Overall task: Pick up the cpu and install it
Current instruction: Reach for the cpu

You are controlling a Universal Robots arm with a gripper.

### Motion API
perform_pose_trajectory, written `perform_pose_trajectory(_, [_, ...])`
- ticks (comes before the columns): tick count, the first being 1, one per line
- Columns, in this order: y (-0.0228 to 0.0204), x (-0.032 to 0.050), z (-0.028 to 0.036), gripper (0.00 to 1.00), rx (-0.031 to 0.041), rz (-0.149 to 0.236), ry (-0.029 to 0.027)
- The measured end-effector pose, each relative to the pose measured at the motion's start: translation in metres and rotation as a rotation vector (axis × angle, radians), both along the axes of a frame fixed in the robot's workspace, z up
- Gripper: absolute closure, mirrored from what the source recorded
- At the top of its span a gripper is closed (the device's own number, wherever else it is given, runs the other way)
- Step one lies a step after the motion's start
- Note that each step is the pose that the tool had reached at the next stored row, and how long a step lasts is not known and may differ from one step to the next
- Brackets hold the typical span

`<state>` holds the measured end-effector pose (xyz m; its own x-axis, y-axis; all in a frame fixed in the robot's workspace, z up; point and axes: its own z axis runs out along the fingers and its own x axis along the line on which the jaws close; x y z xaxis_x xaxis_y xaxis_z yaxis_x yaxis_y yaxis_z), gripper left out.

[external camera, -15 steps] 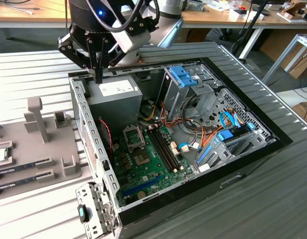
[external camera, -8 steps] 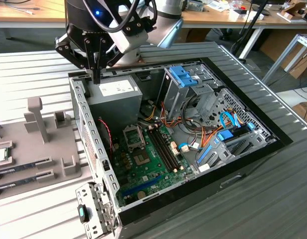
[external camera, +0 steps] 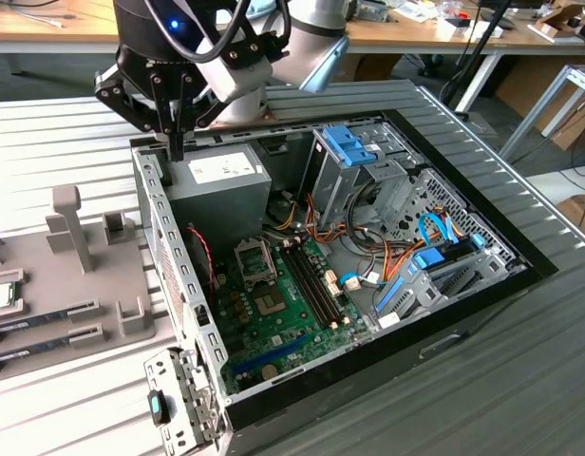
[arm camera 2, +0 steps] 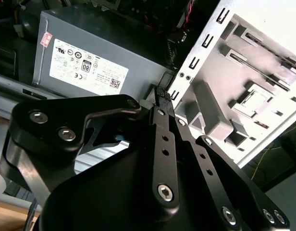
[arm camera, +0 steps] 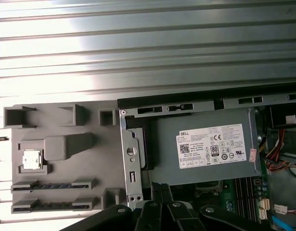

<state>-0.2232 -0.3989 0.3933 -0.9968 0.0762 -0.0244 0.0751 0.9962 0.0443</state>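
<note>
The gripper (external camera: 176, 150) was held above the computer case (external camera: 164, 237) beside the power supply (external camera: 226, 171), fingers clenched on nothing. The cpu (arm camera: 31, 160) was seen seated in a recess of the tray (arm camera: 100, 163), seemingly staged for pickup.

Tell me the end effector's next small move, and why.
Probably shift the end effector, shut and empty above the case corner by the power supply, toward the exterior view's left over the grey tray, where the cpu lies.
</note>
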Motion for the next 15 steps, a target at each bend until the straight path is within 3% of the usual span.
perform_pose_trajectory(15, [0.0000, -0.0113, 0.0000, 0.89, 0.0000, 0.000, 0.0000])
